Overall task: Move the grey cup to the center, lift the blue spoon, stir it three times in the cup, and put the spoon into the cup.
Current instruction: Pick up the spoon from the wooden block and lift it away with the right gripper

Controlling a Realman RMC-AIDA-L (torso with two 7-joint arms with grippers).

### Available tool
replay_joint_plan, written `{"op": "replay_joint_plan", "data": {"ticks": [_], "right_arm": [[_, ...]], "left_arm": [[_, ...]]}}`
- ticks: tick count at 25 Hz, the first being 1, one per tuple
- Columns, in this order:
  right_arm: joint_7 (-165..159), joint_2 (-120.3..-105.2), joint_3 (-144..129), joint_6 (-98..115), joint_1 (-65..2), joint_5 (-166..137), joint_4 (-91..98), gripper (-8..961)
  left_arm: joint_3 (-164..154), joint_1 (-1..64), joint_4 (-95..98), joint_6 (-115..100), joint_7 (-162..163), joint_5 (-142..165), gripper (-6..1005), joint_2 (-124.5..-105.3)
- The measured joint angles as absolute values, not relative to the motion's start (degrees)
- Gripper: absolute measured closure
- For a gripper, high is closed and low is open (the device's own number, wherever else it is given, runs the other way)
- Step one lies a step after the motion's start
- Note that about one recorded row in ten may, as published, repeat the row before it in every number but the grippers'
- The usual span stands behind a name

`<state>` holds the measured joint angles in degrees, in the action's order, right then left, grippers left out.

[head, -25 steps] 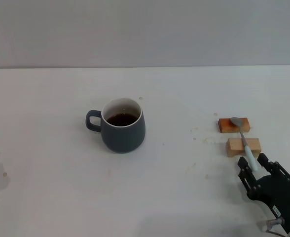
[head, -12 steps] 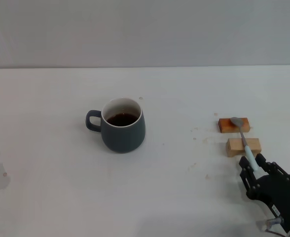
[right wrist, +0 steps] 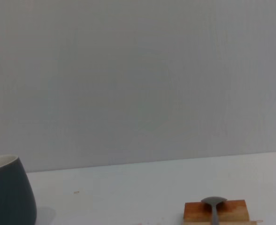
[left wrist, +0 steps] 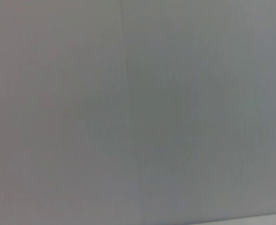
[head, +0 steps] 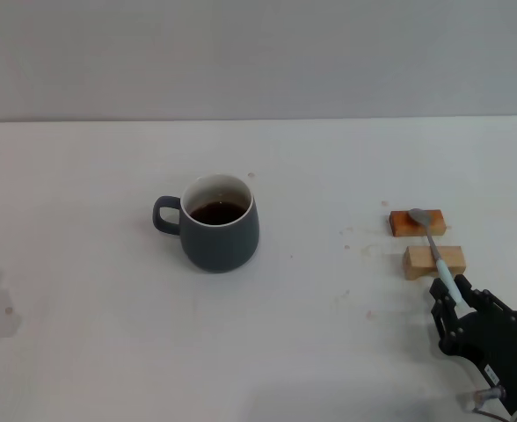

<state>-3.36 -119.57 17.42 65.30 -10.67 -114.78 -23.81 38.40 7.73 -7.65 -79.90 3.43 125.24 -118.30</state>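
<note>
The grey cup (head: 220,236) stands upright near the table's middle, with its handle to the left and dark liquid inside. In the right wrist view only its edge (right wrist: 9,192) shows. The blue spoon (head: 434,246) lies across two wooden blocks at the right, bowl on the far block and pale handle pointing toward me. That bowl (right wrist: 214,202) also shows in the right wrist view. My right gripper (head: 453,294) is low at the near right, open, with one finger on each side of the handle's end. My left gripper is out of view.
A reddish-brown block (head: 403,224) and a paler block (head: 417,264) hold up the spoon. The reddish one (right wrist: 196,212) also appears in the right wrist view. A grey wall runs behind the white table (head: 329,334). The left wrist view shows only grey wall.
My right gripper's fingers have come closer around the spoon's handle end. Cup, spoon and blocks have not moved.
</note>
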Motion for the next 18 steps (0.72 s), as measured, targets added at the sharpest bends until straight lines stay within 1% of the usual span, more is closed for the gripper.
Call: {"op": "replay_joint_plan", "data": {"ticks": [13, 18], "right_arm": [[-3.4, -119.64, 17.9, 65.3, -10.4, -114.8, -23.9, 682], [-3.4, -119.62, 17.9, 65.7, -10.2, -114.8, -24.1, 707]], "left_arm": [[38.4, 7.7, -7.6, -80.0, 3.4, 125.2, 1001, -118.3], [38.4, 7.7, -7.6, -80.0, 3.4, 125.2, 1001, -118.2]]}}
